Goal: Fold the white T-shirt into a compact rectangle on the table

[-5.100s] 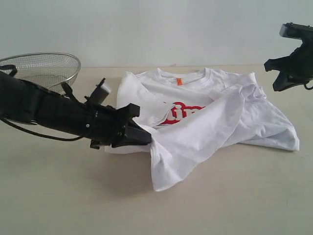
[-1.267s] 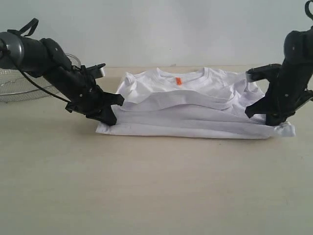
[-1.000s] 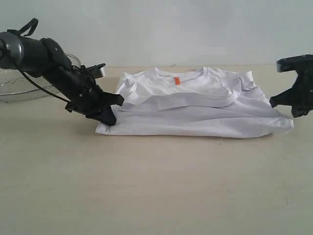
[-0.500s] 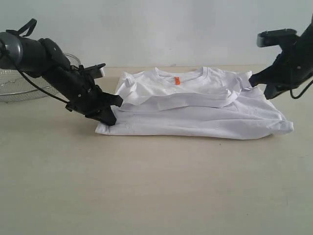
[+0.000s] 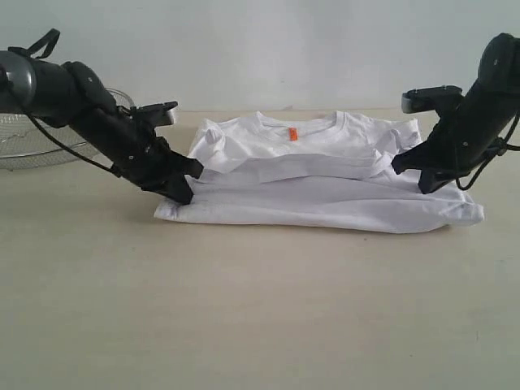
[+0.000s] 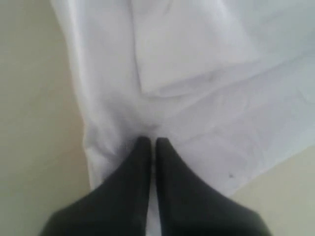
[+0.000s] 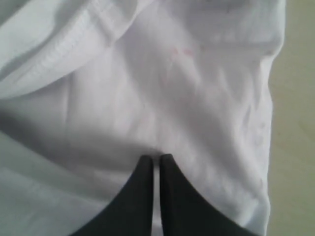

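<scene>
**Exterior view:** The white T-shirt (image 5: 325, 203) lies folded into a wide band across the middle of the pale table (image 5: 244, 317). Its neckline and small orange tag (image 5: 293, 135) face up at the far edge. The left gripper (image 5: 184, 193) comes down at a slant onto the shirt's left end. The right gripper (image 5: 413, 177) comes down on the upper layers near the right end. A wire-mesh basket (image 5: 32, 138) stands behind the left arm, apart from the shirt. From this angle the jaws of both grippers are hard to read.

**Left wrist view:** Here the left gripper (image 6: 148, 143) is seen clenched, its two dark fingers pressed side by side. Their tips rest on the T-shirt (image 6: 197, 73) just inside its side edge, with bare table (image 6: 29, 98) beside it. Whether any cloth is nipped between them cannot be told.

**Right wrist view:** The right gripper (image 7: 153, 160) is likewise closed tight, tips against the T-shirt (image 7: 172, 88). This view alone shows a stitched hem curling over ahead of the tips, faint red showing through the cloth, and a strip of table (image 7: 295, 98) past the shirt's edge.
</scene>
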